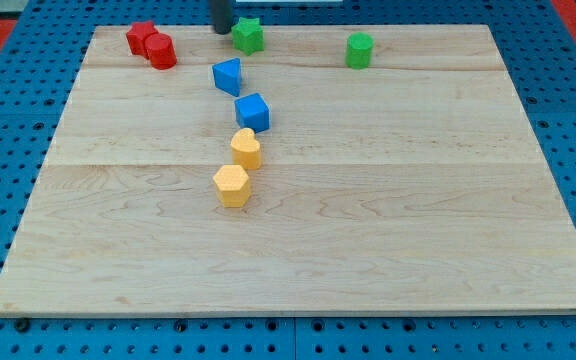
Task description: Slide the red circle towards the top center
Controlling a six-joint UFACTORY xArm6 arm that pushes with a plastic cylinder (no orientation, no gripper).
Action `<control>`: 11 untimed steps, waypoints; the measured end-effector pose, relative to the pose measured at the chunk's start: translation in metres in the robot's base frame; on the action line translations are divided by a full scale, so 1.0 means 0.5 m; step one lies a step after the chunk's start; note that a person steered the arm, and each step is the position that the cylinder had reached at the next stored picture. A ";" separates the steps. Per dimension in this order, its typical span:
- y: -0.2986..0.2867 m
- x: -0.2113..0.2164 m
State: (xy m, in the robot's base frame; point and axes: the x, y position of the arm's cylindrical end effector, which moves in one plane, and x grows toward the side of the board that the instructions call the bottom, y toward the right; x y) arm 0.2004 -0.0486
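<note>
The red circle [161, 51] stands near the board's top left, touching a second red block [141, 37] just to its upper left. My tip [221, 30] is at the view's top, right of the red circle and just left of a green star [249, 35]. The rod rises out of the view's top edge. There is a gap between my tip and the red circle.
A green round-ish block [359, 50] sits at the top right. A blue block [228, 75] and a blue cube [253, 111] lie below the star. A yellow block [246, 149] and a yellow hexagon [231, 186] lie near the middle. The wooden board [418, 220] rests on a blue pegboard.
</note>
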 end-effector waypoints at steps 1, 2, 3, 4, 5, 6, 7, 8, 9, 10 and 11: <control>0.144 0.178; 0.034 0.277; -0.070 0.231; -0.034 0.302; -0.143 0.325; -0.218 0.260; -0.279 0.189; -0.343 0.128; -0.437 0.114; -0.385 0.114; -0.263 0.101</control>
